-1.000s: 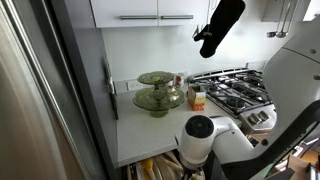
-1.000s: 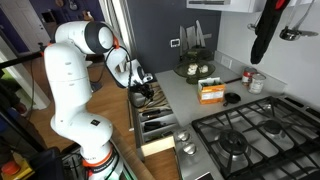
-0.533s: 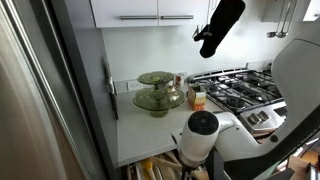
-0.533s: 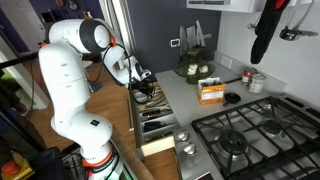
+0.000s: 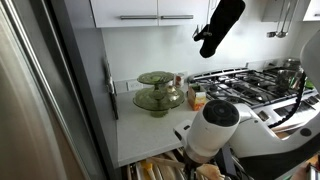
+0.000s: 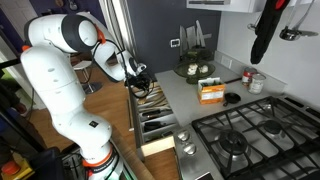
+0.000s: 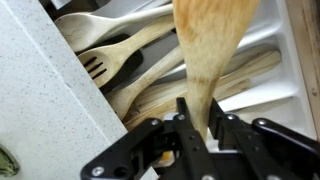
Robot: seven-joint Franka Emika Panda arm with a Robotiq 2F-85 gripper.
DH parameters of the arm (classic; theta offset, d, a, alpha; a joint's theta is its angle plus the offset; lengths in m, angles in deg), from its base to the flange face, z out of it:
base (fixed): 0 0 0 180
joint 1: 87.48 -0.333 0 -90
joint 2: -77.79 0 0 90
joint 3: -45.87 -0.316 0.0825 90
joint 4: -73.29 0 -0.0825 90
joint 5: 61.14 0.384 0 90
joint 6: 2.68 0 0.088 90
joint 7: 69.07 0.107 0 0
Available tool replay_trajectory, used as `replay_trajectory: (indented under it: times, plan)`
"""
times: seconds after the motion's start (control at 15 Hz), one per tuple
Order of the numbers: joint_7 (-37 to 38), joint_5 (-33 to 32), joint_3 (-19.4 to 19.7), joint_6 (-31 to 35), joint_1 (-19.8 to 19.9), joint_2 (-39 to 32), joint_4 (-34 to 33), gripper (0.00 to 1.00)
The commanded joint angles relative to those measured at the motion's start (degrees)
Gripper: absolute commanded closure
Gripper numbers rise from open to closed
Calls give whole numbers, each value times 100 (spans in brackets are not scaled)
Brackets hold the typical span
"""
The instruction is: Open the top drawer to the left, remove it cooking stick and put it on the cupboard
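White countertop (image 7: 40,100) above open drawer (image 6: 160,146) of wooden utensils (image 7: 120,30), pincer (image 7: 200,125) clenched on cooking stick (image 7: 210,40).

The top drawer (image 6: 158,146) stands out beneath the tabletop (image 5: 140,135) edge, with wooden utensils (image 7: 130,45) lying inside. The cooking stick (image 7: 210,50) sits between the fingers (image 7: 223,130), above them. On the tabletop, a box (image 5: 197,98) stands between the glass stand (image 5: 158,92) and the stove (image 5: 240,88).

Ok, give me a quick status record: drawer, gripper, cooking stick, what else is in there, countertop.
Drawer: light tan wooden top drawer, pulled open.
Gripper: black gripper, shut on the stick's thin handle.
Stick: light-tan wooden cooking stick, broad end over the drawer, apparently above the other utensils.
Other contents: tan wooden utensils lying in the drawer.
Countertop: flat white cupboard countertop, stick not yet on it; tiered green glass stand near the wall.
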Motion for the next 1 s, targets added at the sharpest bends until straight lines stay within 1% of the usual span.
replay_trajectory:
  times: [0.0,0.27,0.33,0.4,0.47,0.6,0.8,0.93]
  plan:
    - [-20,18,-255,-10,267,116,40,77]
    - [-32,30,-299,-7,339,294,144,77]
    - [-32,30,-301,-7,341,294,147,94]
    - [191,-166,-304,-196,388,381,97,94]
    - [269,-205,-316,-255,447,428,61,94]
    - [427,-604,-314,-569,590,507,-97,94]
    - [281,-1470,-313,-1038,780,401,-505,94]
    - [172,-1901,-296,-1138,852,258,-721,94]
